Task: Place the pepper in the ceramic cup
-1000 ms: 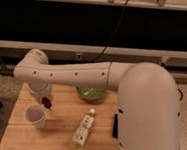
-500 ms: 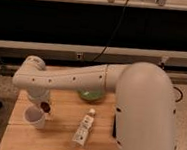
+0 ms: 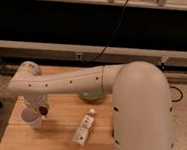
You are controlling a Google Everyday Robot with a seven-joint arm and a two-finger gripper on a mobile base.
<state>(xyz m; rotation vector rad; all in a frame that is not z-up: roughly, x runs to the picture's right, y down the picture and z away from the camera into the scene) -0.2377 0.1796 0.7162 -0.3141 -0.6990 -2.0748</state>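
White ceramic cup (image 3: 31, 118) stands near the desk's (image 3: 63, 129) front-left corner, with the dark red pepper (image 3: 43, 110) at its right rim. The gripper (image 3: 39, 106) hangs just above them; whether it clamps the pepper cannot be told

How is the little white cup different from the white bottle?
The ceramic cup stands upright; the bottle lies on its side. The cup is short and plain; the bottle is longer, with a label. The cup sits right by the gripper, which has the pepper at it; the bottle lies apart. Both are white and on the wooden table.
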